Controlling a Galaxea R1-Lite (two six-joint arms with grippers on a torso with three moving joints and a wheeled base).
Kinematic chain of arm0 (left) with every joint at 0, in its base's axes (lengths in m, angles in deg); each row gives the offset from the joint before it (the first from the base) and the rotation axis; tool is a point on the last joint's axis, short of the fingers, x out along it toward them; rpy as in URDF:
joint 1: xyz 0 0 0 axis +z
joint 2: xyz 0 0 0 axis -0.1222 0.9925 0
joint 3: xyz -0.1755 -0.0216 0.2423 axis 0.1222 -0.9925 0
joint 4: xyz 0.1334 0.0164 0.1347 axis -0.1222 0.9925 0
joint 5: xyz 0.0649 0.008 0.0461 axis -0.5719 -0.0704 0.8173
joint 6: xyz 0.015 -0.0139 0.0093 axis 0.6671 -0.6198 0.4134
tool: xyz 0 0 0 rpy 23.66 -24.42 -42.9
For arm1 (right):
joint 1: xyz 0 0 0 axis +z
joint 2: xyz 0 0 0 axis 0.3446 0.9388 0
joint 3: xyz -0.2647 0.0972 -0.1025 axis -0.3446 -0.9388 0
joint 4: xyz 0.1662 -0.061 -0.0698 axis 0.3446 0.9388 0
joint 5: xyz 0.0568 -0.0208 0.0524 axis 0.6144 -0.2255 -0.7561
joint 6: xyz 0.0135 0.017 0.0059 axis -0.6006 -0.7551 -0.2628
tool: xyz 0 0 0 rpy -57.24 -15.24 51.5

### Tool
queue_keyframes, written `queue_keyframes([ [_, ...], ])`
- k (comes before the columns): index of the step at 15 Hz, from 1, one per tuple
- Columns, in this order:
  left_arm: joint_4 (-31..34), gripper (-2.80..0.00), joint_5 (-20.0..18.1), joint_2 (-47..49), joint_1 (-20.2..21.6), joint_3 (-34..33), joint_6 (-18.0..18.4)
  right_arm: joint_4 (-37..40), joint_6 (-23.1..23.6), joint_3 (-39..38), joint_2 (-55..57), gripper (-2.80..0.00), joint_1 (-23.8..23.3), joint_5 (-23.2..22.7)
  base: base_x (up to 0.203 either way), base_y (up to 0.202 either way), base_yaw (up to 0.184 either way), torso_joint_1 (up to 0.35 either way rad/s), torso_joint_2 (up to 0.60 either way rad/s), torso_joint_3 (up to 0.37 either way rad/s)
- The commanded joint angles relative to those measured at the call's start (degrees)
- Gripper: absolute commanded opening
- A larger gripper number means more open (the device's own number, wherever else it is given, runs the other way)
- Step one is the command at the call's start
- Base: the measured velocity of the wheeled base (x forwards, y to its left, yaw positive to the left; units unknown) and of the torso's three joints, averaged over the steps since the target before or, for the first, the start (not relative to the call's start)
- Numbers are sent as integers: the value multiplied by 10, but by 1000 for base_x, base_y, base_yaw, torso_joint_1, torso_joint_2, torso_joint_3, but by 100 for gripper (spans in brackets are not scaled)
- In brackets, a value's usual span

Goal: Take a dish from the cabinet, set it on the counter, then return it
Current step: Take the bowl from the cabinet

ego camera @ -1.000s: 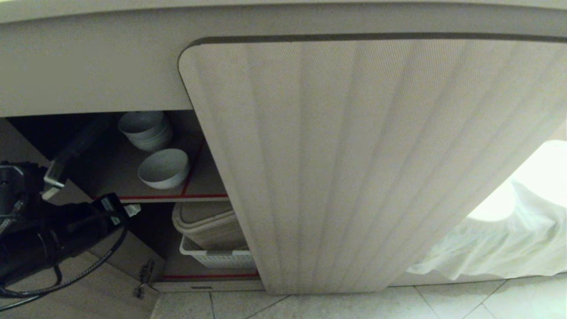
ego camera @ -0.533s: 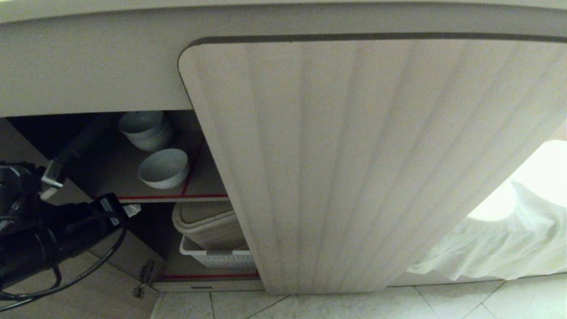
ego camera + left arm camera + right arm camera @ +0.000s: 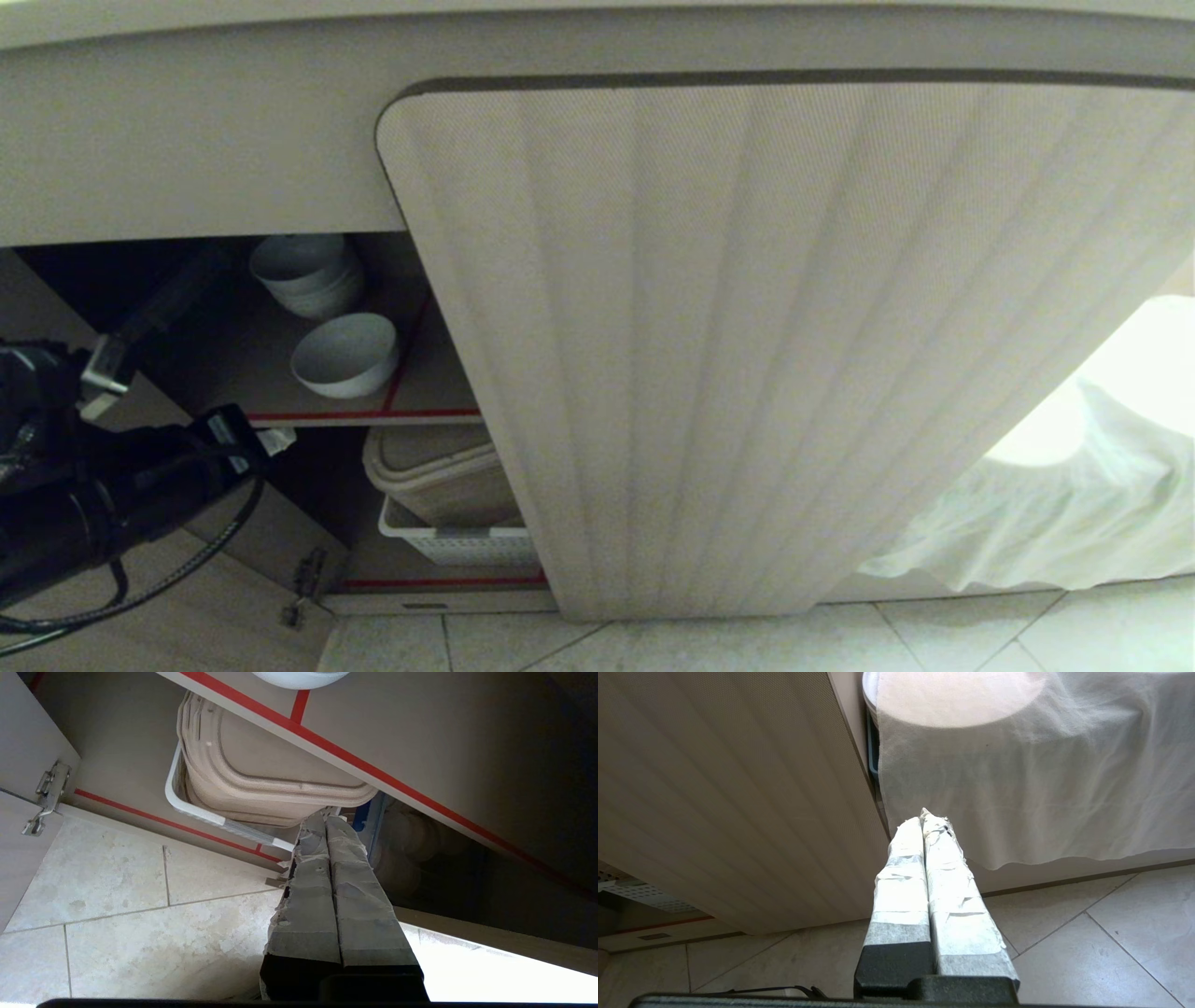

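Note:
The dish [image 3: 345,355], a small white bowl, sits on the cabinet's [image 3: 747,327] upper red-edged shelf [image 3: 355,413], in front of a stack of like bowls [image 3: 306,273]. Its underside shows at the edge of the left wrist view [image 3: 299,675]. My left gripper [image 3: 278,441] hangs just outside the open compartment, below and left of the dish. In the left wrist view the left gripper [image 3: 324,819] is shut with nothing held. My right gripper [image 3: 923,814] is parked and shut beside the fluted door. The counter's top is out of view.
Beige trays [image 3: 439,476] stand in a white basket [image 3: 457,543] on the lower shelf. The left door [image 3: 187,607] stands swung open, with its hinge [image 3: 44,795] near the tiled floor [image 3: 747,644]. A white cloth [image 3: 1046,504] hangs at the right.

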Motion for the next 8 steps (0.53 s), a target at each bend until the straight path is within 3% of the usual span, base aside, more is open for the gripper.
queue_keyframes([
  [1,-2,-280,-1,-1,0,-1,-2,0,-1,0,1,-280,0,0,0,0,0,0,0,0],
  [6,-2,-280,-2,-1,-1,3,-1,0,-1,0,1,-280,1,0,0,0,0,0,0,0],
  [7,-2,0,-2,-1,-1,3,-1,0,-1,0,1,-280,0,0,0,0,0,0,0,0],
  [8,-2,0,-2,0,0,2,-1,0,-1,0,1,-280,0,0,0,0,0,0,0,0],
])
